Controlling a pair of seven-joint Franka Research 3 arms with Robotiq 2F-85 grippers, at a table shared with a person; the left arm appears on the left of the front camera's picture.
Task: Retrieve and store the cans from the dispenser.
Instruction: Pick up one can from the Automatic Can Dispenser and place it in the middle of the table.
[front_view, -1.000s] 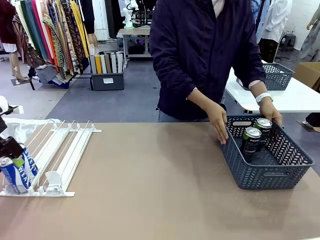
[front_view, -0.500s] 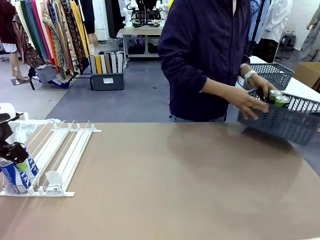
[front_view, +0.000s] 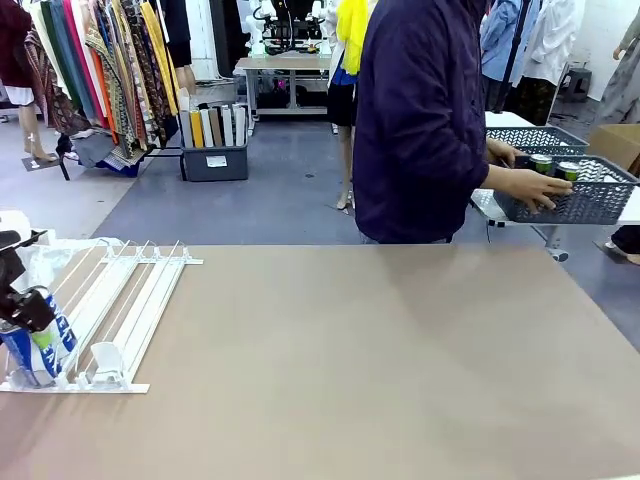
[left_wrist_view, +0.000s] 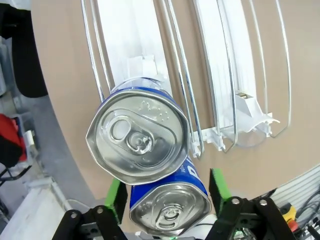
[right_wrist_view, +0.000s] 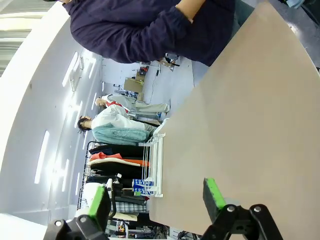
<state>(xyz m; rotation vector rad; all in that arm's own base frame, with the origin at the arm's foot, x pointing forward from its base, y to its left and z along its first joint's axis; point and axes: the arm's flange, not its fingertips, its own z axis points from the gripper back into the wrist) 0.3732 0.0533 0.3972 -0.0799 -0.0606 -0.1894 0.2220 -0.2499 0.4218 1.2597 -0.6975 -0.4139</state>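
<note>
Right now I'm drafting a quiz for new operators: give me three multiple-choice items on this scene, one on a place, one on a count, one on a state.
1. Where is the grey basket relative to the brown table? A resting on it; B in the person's hands, off it; C under it.
2. How many blue cans show at the dispenser's near end? A one; B three; C two.
3. How is the right gripper? A open, empty; B shut on a can; C shut on the basket.
Answers: B, held beyond the far edge; C, two silver tops in the left wrist view; A, fingers apart, nothing between.
</note>
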